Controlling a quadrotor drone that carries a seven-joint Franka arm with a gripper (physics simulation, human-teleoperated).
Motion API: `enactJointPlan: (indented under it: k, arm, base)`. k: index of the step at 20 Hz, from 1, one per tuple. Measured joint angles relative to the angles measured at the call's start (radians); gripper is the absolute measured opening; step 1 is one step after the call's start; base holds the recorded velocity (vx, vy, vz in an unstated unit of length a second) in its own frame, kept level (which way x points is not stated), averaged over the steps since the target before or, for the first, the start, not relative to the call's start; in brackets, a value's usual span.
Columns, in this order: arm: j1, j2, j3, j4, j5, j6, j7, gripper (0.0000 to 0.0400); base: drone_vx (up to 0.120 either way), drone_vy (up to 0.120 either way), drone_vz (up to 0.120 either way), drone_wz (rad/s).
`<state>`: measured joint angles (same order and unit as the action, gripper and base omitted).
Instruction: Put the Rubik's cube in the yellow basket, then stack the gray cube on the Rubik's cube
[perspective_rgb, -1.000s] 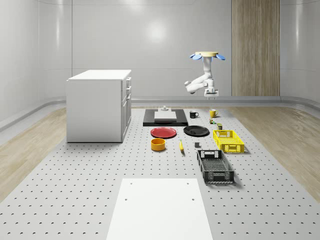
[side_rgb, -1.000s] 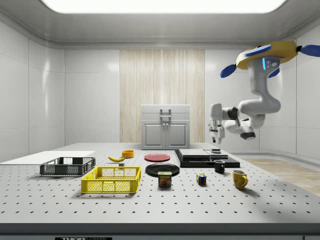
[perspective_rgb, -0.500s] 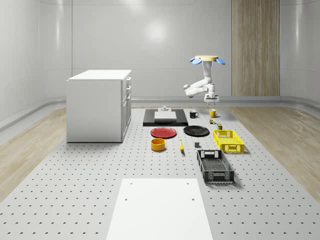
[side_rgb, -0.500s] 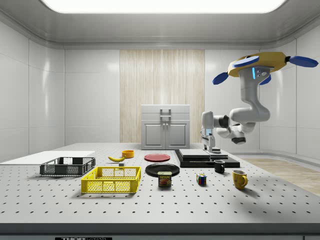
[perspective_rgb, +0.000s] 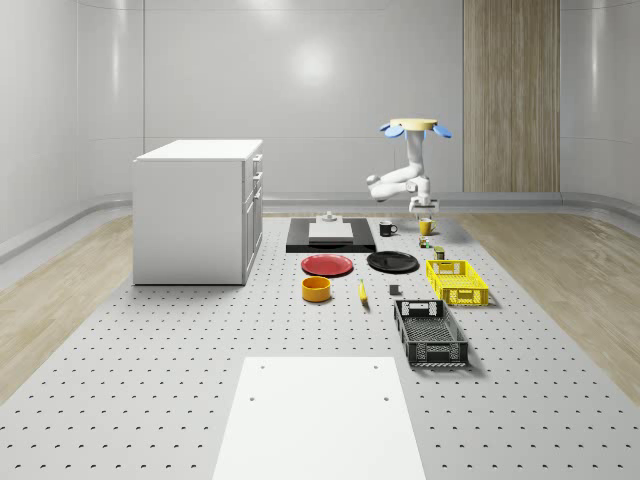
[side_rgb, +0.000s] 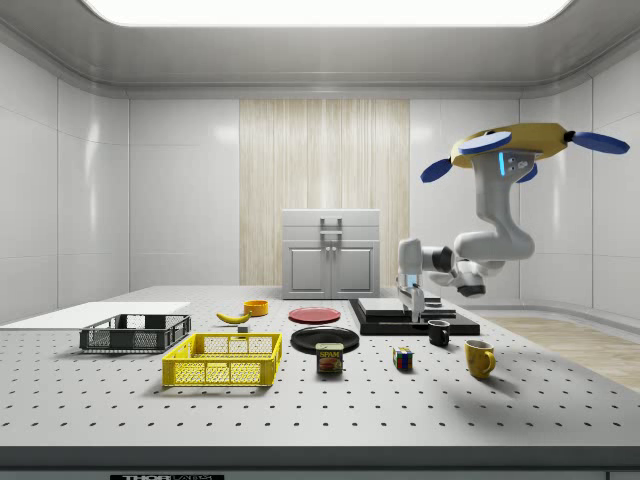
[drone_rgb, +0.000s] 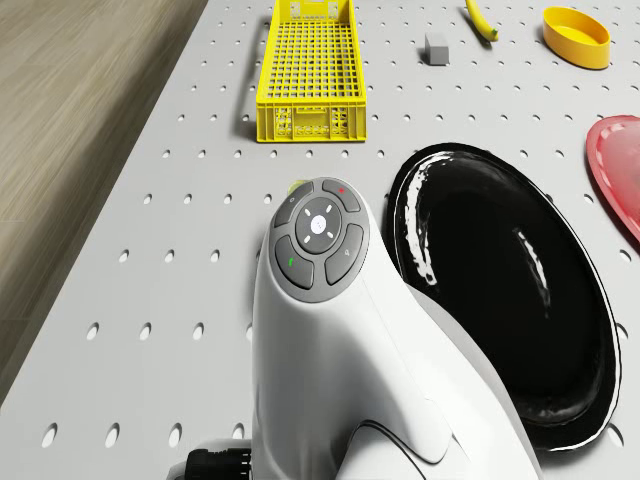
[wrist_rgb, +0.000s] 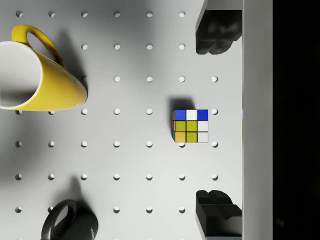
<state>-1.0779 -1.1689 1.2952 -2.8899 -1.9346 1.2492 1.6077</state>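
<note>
Hovering jaws wide apart, empty, above Rubik's cube (wrist_rgb: 190, 126).

The drone (perspective_rgb: 414, 127) is seen hovering over the far end of the perforated table (perspective_rgb: 150, 390), the white arm (perspective_rgb: 400, 180) being hung below it. The gripper (perspective_rgb: 424, 207) is being held just above the Rubik's cube, with the black mug (perspective_rgb: 387, 229) beside it. The yellow basket (perspective_rgb: 457, 281) is lying nearer, at the whole-scene view's right, the black basket (perspective_rgb: 430, 333) in front of it. The black plate (perspective_rgb: 392, 262), red plate (perspective_rgb: 328, 265), orange bowl (perspective_rgb: 317, 289) and banana (perspective_rgb: 362, 292) are lying mid-table. The white cabinet (perspective_rgb: 196, 210) is standing at the left.
</note>
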Motion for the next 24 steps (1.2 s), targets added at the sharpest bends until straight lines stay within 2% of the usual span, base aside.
enactJointPlan:
  k: [4,19,24]
  arm:
    - [-0.007,-0.019,0.006,0.001,0.01,0.018,0.006,0.04]
    - [-0.027,-0.087,0.025,0.006,0.044,0.08,0.026,0.04]
    - [-0.029,-0.113,0.0,0.011,0.026,0.113,0.026,0.04]
  base:
    - [0.08,0.0,-0.12,0.0]
    - [0.008,-0.016,-0.12,0.0]
    - [0.0,0.0,0.0,0.0]
